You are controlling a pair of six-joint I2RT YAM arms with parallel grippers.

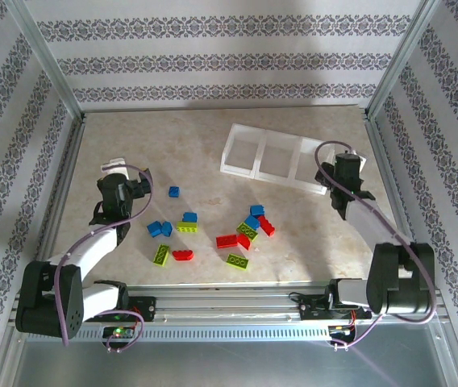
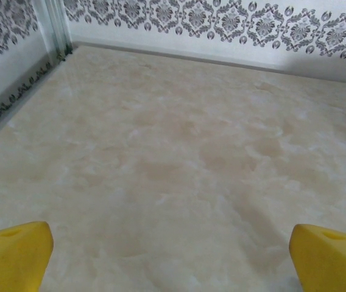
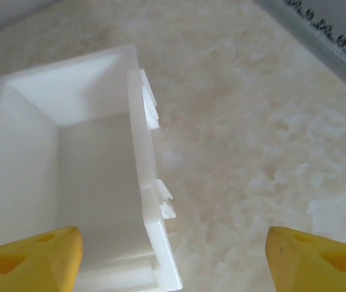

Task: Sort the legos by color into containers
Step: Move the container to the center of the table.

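Legos (image 1: 213,234), blue, red and lime green mixed, lie scattered on the bench (image 1: 132,137) between the two arms in the top view. The containers (image 1: 281,153) sit apart toward the far right, their three bins looking bare, so sorting seems hardly begun. The left pincer (image 1: 128,176) hangs left of the bricks, and the right pincer (image 1: 344,164) is at the tray's right end.

From the left wrist, the left pincer (image 2: 173,258) is spread wide over bare bench and holds nothing, probably kept out of the way.

From the right wrist, the right pincer (image 3: 173,255) is spread astride the end bin's outer wall (image 3: 145,158), one finger on the bin side and one over the bench, with nothing pinched. I judge it means to grip that wall and draw the tray nearer.
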